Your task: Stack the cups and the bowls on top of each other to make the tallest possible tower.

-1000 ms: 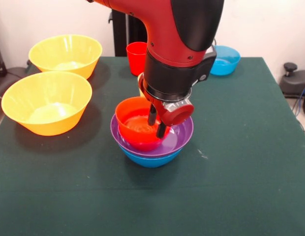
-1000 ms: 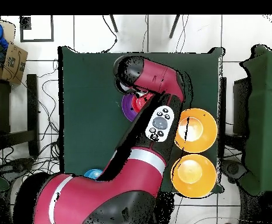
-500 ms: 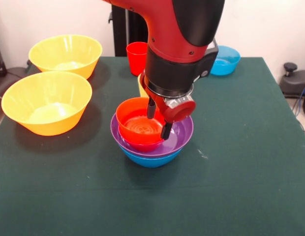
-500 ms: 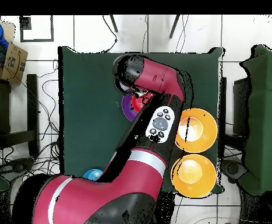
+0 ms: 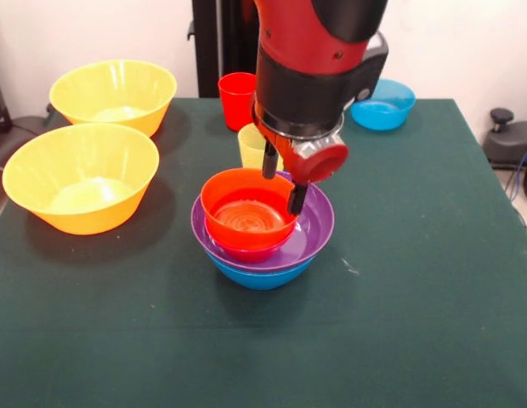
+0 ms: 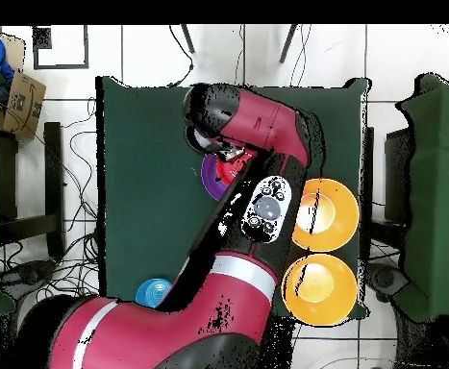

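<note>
The tower stands mid-table: an orange-red bowl nested in the pink-red bowl, inside the purple bowl, which sits in the blue bowl. My gripper is open and empty just above the orange-red bowl's right rim, touching nothing. A pale yellow cup stands right behind the tower, and a red cup farther back. The orange-yellow cups are out of view; the pink-red bowl shows beneath the orange-red bowl. In the overhead view the arm covers most of the tower; only the purple rim and a bit of red show.
Two large yellow-orange bowls stand at the left, but at the right in the overhead view. A light-blue bowl sits at the back right corner, seen overhead as well.
The fingers have spread apart and let go of the orange-red bowl, which stays in the pink-red bowl. The gripper has risen a little above its rim.
</note>
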Tool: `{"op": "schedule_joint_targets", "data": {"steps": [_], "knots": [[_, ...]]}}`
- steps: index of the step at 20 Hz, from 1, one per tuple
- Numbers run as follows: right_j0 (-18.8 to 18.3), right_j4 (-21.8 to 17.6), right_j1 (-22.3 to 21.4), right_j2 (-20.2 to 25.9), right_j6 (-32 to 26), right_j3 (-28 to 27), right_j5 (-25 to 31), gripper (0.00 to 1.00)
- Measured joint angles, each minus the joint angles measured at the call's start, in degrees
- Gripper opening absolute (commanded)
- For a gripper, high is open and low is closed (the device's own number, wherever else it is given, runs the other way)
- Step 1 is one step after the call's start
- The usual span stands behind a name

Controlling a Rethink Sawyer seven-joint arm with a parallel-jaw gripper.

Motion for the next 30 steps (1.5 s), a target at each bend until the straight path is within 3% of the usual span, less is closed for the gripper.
{"op": "schedule_joint_targets", "data": {"steps": [9,16,22,30], "knots": [[-0.51,-1.44,-5.47,0.18,-0.04,0.79,0.07,1.00],[-6.78,-6.25,-10.70,2.06,-4.59,0.59,0.08,1.00],[-12.36,-9.16,-12.43,3.46,-11.06,0.17,-0.53,1.00],[-16.43,-11.67,-10.89,7.13,-13.92,0.21,-9.65,1.00]]}}
